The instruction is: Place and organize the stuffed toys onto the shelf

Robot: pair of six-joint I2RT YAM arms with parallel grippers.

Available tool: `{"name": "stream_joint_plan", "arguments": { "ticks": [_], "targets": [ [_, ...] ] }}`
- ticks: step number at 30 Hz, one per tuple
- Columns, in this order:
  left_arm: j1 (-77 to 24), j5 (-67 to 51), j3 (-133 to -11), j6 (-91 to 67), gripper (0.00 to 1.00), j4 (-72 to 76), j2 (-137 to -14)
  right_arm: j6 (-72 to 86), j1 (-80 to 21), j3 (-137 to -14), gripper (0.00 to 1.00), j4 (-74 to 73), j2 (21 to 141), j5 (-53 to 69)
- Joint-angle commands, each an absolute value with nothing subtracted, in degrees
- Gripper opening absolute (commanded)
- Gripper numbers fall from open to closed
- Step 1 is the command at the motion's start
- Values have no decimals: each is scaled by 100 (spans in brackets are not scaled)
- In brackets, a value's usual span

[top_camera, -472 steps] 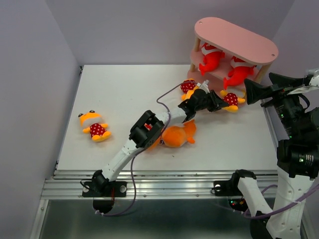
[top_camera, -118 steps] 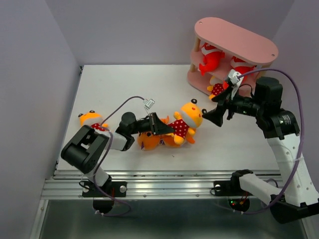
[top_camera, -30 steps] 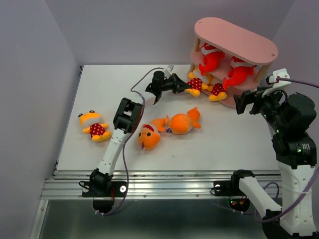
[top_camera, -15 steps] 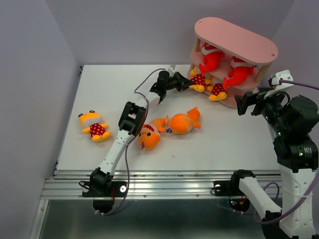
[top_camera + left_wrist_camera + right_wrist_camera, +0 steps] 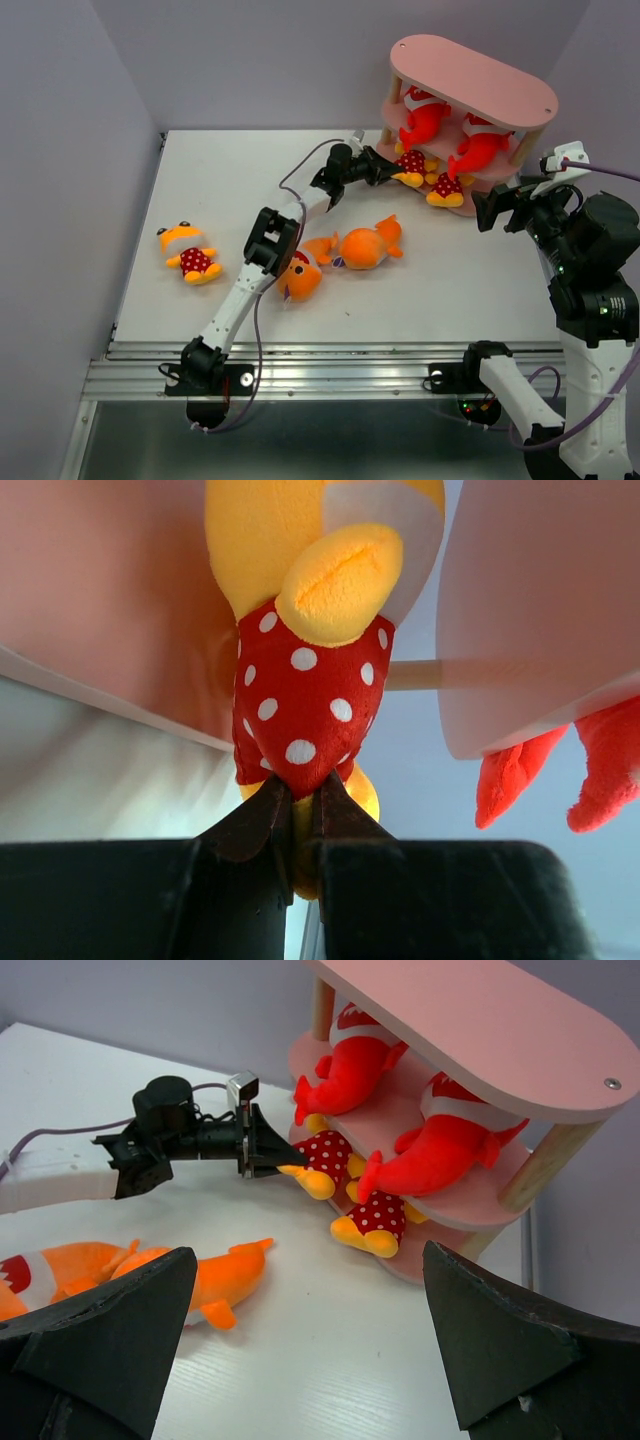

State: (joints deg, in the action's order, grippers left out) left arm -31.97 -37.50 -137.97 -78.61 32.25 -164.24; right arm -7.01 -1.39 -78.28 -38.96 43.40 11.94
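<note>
The pink shelf [image 5: 480, 72] stands at the far right; two red sharks [image 5: 425, 118] lie on its middle board. My left gripper [image 5: 385, 170] is shut on the foot of a yellow-orange figure [image 5: 410, 166] with a red dotted body [image 5: 305, 705], held at the shelf's bottom board. A second dotted figure [image 5: 445, 190] lies on that board [image 5: 375, 1222]. Two orange sharks [image 5: 365, 246] [image 5: 298, 275] lie mid-table. A third figure [image 5: 190, 255] lies at the left. My right gripper [image 5: 310, 1360] is open and empty, above the table right of the shelf.
Grey walls close the table on the left, the back and the right. A metal rail [image 5: 330, 370] runs along the near edge. The left arm's cable [image 5: 300, 175] loops over the table behind the arm.
My left gripper has pushed forward with the dotted figure, from in front of the shelf to its bottom board. The second figure shifted slightly left. My right arm came down.
</note>
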Motion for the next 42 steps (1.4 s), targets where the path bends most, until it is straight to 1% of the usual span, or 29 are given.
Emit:
{"name": "stream_joint_plan", "arguments": {
  "ticks": [1, 16, 32, 42],
  "targets": [
    [-3287, -3902, -14238, -7928, 0, 3516, -16479, -624, -79, -8033, 100, -3656, 4263, 1125],
    [-3428, -3902, -14458, -8033, 0, 3533, -16620, -624, -79, -8068, 100, -3656, 4271, 1125],
    [-3226, -3674, -14168, -8130, 0, 3683, -16532, -633, -26, -8033, 100, -3683, 4245, 1160],
    [-3217, -3226, -14343, -8279, 0, 3683, -16707, -642, -26, -7998, 100, -3683, 4236, 1187]
  ]
}}
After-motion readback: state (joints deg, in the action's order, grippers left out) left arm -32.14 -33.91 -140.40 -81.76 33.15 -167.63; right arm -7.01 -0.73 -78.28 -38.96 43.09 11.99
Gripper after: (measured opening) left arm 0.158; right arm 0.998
